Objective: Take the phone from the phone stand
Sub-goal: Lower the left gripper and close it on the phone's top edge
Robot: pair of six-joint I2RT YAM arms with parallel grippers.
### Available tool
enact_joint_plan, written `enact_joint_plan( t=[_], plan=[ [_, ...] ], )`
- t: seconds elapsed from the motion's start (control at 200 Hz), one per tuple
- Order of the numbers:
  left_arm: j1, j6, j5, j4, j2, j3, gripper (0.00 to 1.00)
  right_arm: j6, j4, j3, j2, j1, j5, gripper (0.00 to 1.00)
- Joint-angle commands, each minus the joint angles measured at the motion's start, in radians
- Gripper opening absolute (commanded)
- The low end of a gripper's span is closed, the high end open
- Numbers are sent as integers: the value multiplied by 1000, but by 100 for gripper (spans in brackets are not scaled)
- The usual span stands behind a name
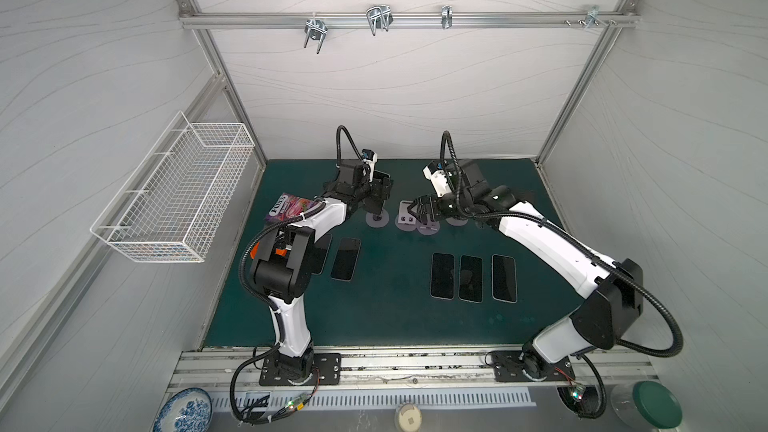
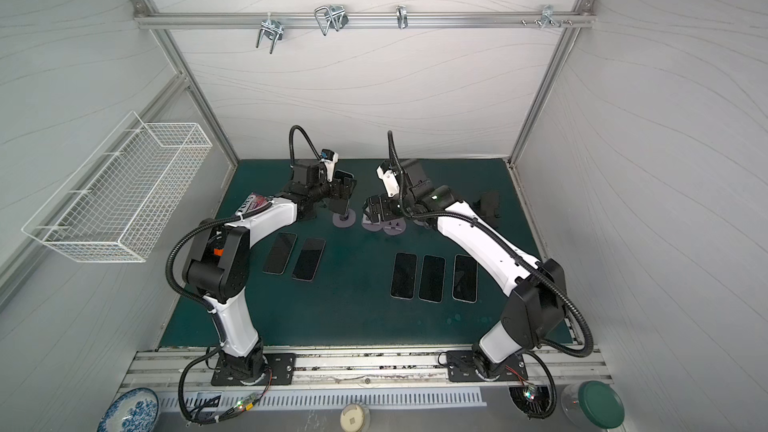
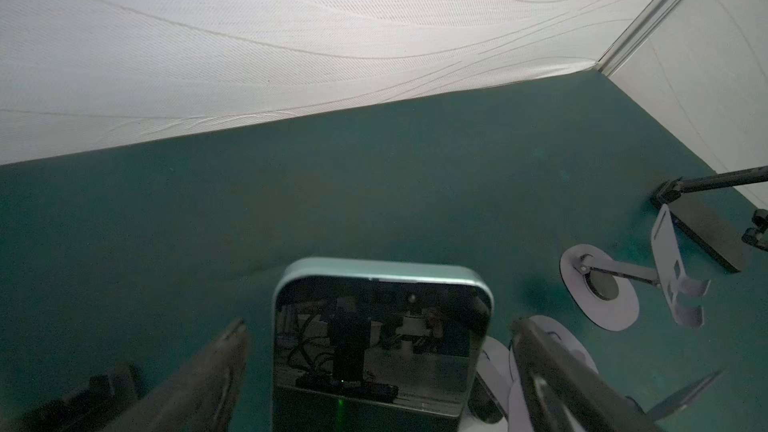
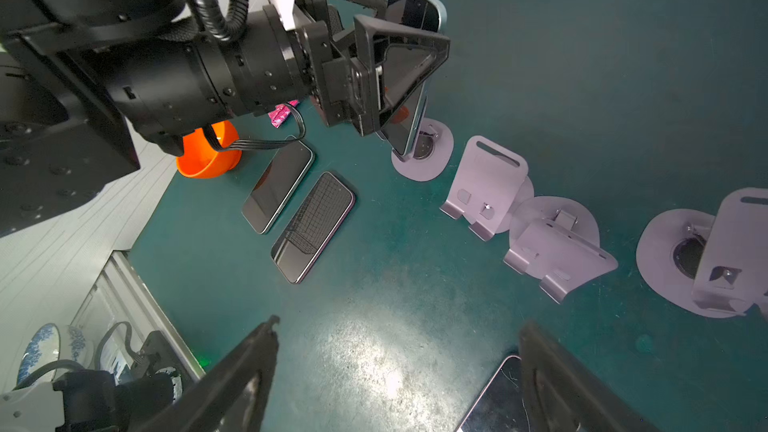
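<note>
The phone [image 3: 376, 367] sits on its phone stand [image 4: 422, 162], not yet lifted. The left hand [image 3: 379, 324] straddles it, released; the right hand [image 4: 399, 323] hangs released, empty.

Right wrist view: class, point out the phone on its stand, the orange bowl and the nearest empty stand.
phone [image 4: 409, 6]: right wrist view, screen top.
orange bowl [image 4: 199, 164]: right wrist view, outer wall.
empty stand [image 4: 488, 176]: right wrist view, back plate.

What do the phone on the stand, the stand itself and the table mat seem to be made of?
Phone: glossy glass front, mirror-like reflections; pale green rim, probably matte metal.
Phone stand: thin lilac sheet with a flat round base, likely painted metal.
Table mat: dull green, perhaps rubber or felt; only soft glare.
</note>
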Motion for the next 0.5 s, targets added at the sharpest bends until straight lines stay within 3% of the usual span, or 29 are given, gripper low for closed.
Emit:
enact_joint_plan(
  t=[0.0,0.495],
  plan=[
    [4,38,6,9,26,50,99,-27,12,-11,-8,-8,9,92],
    [4,57,15,19,60,40,95,-34,12,-19,-4,-18,6,92]
  ],
)
